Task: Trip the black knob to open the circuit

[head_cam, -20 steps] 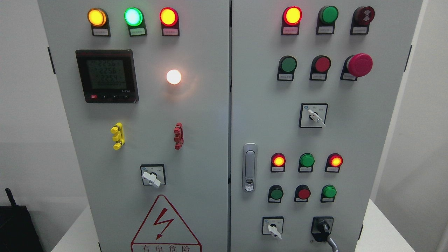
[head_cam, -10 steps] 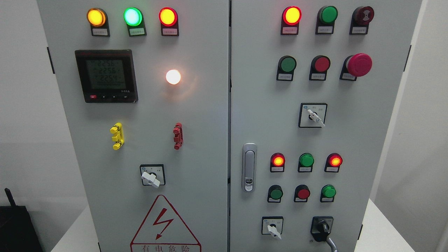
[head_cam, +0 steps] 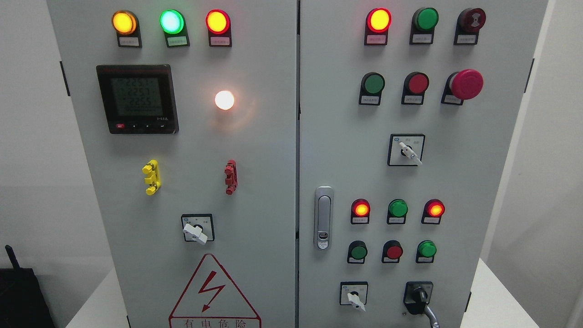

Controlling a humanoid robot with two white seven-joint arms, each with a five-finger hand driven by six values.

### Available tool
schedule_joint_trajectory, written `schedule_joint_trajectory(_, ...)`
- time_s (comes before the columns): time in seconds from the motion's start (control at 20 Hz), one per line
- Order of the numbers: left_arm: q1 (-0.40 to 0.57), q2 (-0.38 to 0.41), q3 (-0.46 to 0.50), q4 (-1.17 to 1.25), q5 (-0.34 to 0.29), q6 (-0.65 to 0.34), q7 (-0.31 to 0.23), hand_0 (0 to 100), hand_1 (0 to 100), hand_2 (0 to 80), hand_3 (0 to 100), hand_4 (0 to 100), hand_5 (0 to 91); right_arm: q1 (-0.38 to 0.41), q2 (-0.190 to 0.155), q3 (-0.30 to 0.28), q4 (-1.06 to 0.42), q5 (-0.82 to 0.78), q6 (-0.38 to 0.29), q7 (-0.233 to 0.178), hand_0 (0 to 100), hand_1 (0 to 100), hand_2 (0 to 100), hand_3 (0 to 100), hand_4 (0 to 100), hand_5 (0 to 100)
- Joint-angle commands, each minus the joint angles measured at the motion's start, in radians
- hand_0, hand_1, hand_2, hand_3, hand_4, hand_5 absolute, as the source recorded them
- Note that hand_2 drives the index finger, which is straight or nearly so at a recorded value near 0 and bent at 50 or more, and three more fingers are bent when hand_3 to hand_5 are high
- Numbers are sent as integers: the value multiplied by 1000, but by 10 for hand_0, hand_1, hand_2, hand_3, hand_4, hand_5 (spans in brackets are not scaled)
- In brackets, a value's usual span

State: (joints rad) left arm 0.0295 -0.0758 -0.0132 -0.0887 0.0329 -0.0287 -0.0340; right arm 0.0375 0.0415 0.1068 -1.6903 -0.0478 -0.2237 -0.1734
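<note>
I am looking at an electrical test or training lab: a grey two-door control cabinet (head_cam: 255,182) fills the frame, studded with lit indicator lamps (head_cam: 217,21), a digital meter (head_cam: 136,99) at upper left, and a high-voltage warning triangle (head_cam: 214,294) at the bottom, against plain white walls (head_cam: 27,136).

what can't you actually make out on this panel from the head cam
- Small labels under the lamps, such as the one under the green lamp: print too small to read, head view.
- Black knob: its marked positions cannot be told; its handle reaches down to the bottom edge.
- Warning triangle: its lower part is cut by the bottom edge.
- Meter: digits blurred.
- Neither hand shows.
</note>
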Motion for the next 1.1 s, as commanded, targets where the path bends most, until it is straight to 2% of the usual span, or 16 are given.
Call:
schedule_joint_trajectory(0.0, 0, -1, 1, 1, 2, 1, 0, 120, 389, 0, 0, 0, 0, -13, 5, 22, -26, 3, -8, 14, 761, 917, 2, 1000, 1000, 937)
schedule_joint_trajectory(1.05, 0, -1, 1, 1, 2, 1, 0, 120, 389, 0, 0, 0, 0, -5, 8, 33, -25, 3, -8, 14, 773, 926, 7, 1000, 1000, 934)
